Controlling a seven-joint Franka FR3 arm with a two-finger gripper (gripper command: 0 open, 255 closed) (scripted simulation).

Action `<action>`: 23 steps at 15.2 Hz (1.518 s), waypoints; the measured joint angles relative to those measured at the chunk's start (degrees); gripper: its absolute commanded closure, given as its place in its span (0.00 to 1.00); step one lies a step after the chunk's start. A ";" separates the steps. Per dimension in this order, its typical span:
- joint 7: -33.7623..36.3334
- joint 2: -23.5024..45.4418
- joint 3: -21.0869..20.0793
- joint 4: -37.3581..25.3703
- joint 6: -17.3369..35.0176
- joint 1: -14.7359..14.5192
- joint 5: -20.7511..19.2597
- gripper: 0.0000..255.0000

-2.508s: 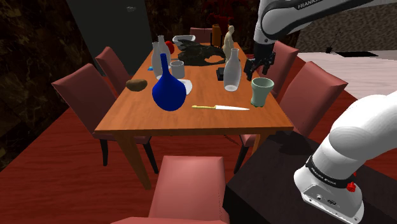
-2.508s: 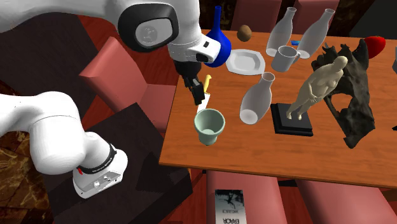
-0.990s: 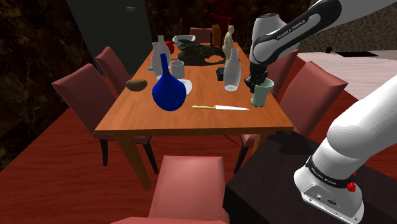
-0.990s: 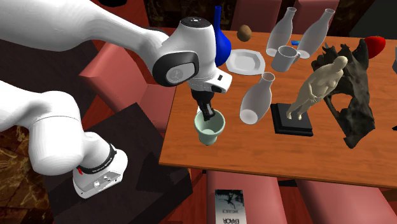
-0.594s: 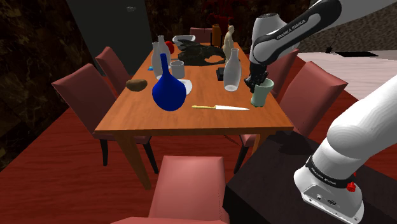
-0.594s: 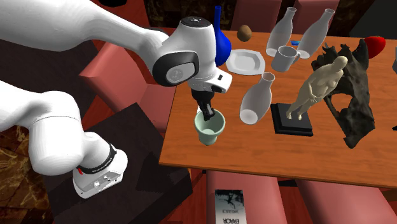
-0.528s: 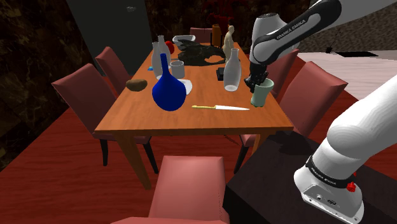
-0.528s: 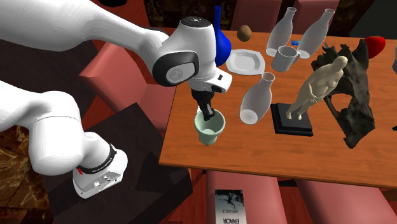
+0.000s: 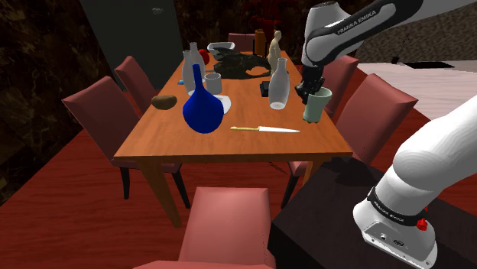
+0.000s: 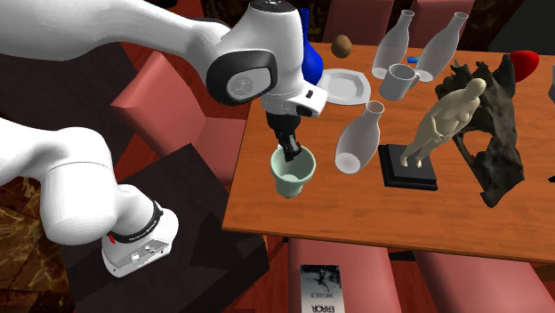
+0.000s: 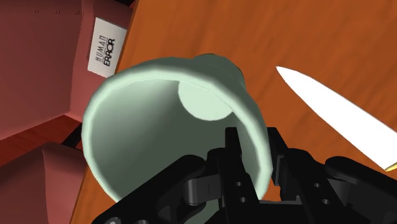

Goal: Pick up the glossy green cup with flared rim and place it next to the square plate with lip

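At the table's (image 9: pixel 191 141) near right corner in the shoulder view, by the stand: the gripper (image 9: pixel 308 91) has the pale green cup (image 9: pixel 316 105) by its flared rim. From the wrist I see the fingers closed narrow on the cup (image 11: pixel 165 127) wall, one inside the bowl and one outside, with the wall pinched between them.

The cup (image 10: pixel 293 173) hangs a little tilted under the gripper (image 10: pixel 290 149). It looks just clear of the tabletop, but I cannot see the gap plainly.

Knife (image 9: pixel 267 129) lies flat on the wood just beside the cup, toward the shoulder view's left. Its white blade (image 11: pixel 337 127) passes close to the gripper (image 11: pixel 261 167).

White bottle (image 10: pixel 360 138) stands upright near the cup. The square white plate (image 10: pixel 343 86) is farther up the table, apart from the cup, next to the blue vase (image 9: pixel 203 107). White mug (image 10: pixel 398 82) sits just past the plate.
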State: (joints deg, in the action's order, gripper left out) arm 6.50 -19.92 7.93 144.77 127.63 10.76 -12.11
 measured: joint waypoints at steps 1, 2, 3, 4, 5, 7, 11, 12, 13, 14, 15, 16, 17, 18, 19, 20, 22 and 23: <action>-0.14 -0.33 -0.01 -0.48 -0.79 -0.02 0.08 1.00; -0.28 -0.68 -0.02 -0.89 -1.56 -0.02 0.15 1.00; -0.47 -0.96 -0.02 -1.50 -2.43 -0.03 0.23 1.00; -0.50 -1.41 -0.13 -2.04 -3.43 -0.09 0.35 1.00; -0.55 -1.78 -0.21 -2.49 -4.26 -0.14 0.43 1.00; -0.63 -2.30 -0.38 -3.53 -5.84 -0.25 0.61 1.00; -1.13 -3.56 -0.51 -5.72 -9.23 -0.29 0.87 1.00; -1.27 -3.66 -0.51 -6.36 -9.96 -0.31 0.94 1.00; -1.32 -3.80 -0.57 -6.92 -10.67 -0.34 1.01 1.00; -1.40 -4.24 -0.65 -7.38 -11.56 -0.36 1.07 1.00; -1.44 -4.32 -0.73 -8.11 -12.38 -0.42 1.17 1.00; -1.58 -4.46 -0.74 -8.73 -13.14 -0.42 1.21 1.00; -1.74 -4.75 -0.74 -9.32 -14.01 -0.40 1.25 1.00; -1.70 -4.80 -0.89 -10.10 -14.86 -0.49 1.38 1.00; -1.89 -4.92 -0.86 -10.73 -15.59 -0.47 1.40 1.00; -2.03 -4.95 -0.86 -11.41 -16.29 -0.48 1.46 1.00; -2.08 -5.09 -1.06 -12.88 -17.90 -0.58 1.62 1.00; -2.26 -5.40 -1.04 -13.43 -18.75 -0.55 1.63 1.00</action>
State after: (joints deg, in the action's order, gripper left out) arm 4.24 -25.31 6.89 131.34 108.88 10.21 -10.47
